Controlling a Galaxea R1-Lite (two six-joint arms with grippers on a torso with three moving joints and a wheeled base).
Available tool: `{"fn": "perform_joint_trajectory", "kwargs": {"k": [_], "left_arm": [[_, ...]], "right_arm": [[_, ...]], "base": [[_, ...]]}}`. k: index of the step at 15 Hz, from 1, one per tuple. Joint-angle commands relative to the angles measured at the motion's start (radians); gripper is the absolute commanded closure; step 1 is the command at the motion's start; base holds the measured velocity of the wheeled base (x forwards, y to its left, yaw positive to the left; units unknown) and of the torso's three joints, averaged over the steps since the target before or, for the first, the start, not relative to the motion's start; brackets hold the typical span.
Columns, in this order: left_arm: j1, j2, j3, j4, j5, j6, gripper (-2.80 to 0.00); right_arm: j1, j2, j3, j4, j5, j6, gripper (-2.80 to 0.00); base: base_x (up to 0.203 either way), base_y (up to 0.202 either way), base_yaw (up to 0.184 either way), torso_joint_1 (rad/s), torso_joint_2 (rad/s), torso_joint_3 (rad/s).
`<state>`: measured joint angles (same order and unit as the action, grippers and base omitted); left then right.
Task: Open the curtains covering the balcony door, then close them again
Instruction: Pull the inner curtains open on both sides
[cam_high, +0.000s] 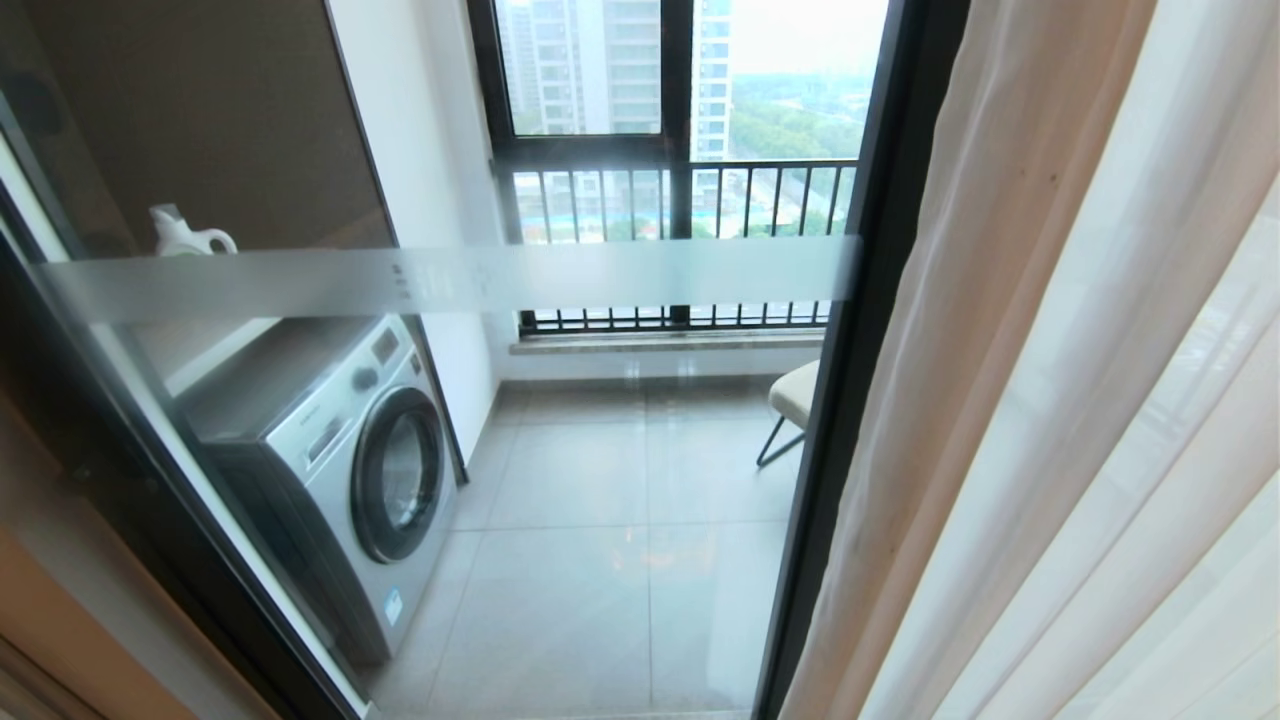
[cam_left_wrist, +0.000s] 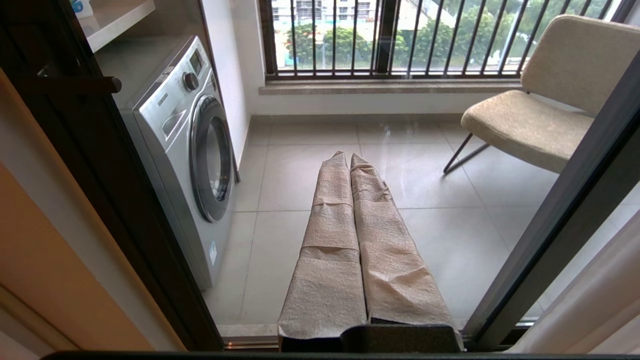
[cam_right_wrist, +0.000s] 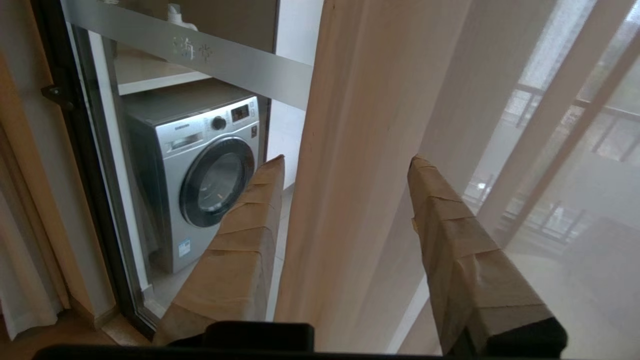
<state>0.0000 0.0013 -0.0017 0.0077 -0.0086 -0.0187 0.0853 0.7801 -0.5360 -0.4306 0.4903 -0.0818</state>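
Right gripper (cam_right_wrist: 345, 165) fingers apart in front of the curtains (cam_right_wrist: 370, 150); left gripper (cam_left_wrist: 348, 157) fingers together

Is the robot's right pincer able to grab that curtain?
Probably yes. The right pincer is open, with the edge of the curtain showing between its fingers and nothing in the way.

Closed left tool (cam_left_wrist: 350, 157) before balcony door (cam_left_wrist: 560, 220)

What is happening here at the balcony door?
The right gripper is open, its fingers in front of the edge fold of the sheer curtain, not yet closed on it. The left gripper is shut and idle, facing the balcony door. Behind the glass stand a washing machine and a chair.
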Motion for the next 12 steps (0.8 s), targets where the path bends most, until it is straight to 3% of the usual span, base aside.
{"fn": "perform_joint_trajectory", "kwargs": {"k": [1, 4, 9, 12], "left_arm": [[0.000, -0.001, -0.001, 0.000, -0.001, -0.001, 0.00], [0.000, -0.001, 0.000, 0.000, -0.001, -0.001, 0.00], [0.000, -0.001, 0.000, 0.000, -0.001, -0.001, 0.00], [0.000, -0.001, 0.000, 0.000, -0.001, -0.001, 0.00]], "right_arm": [[0.058, 0.209, -0.057, -0.090, 0.005, 0.000, -2.80], [0.120, 0.328, -0.117, -0.171, 0.002, -0.001, -2.80], [0.150, 0.502, -0.226, -0.226, -0.002, -0.004, -2.80], [0.152, 0.576, -0.272, -0.254, -0.067, -0.004, -2.80]], "base": [[0.000, 0.000, 0.000, 0.000, 0.00, 0.000], [0.000, 0.000, 0.000, 0.000, 0.00, 0.000], [0.000, 0.000, 0.000, 0.000, 0.00, 0.000], [0.000, 0.000, 0.000, 0.000, 0.00, 0.000]]}}
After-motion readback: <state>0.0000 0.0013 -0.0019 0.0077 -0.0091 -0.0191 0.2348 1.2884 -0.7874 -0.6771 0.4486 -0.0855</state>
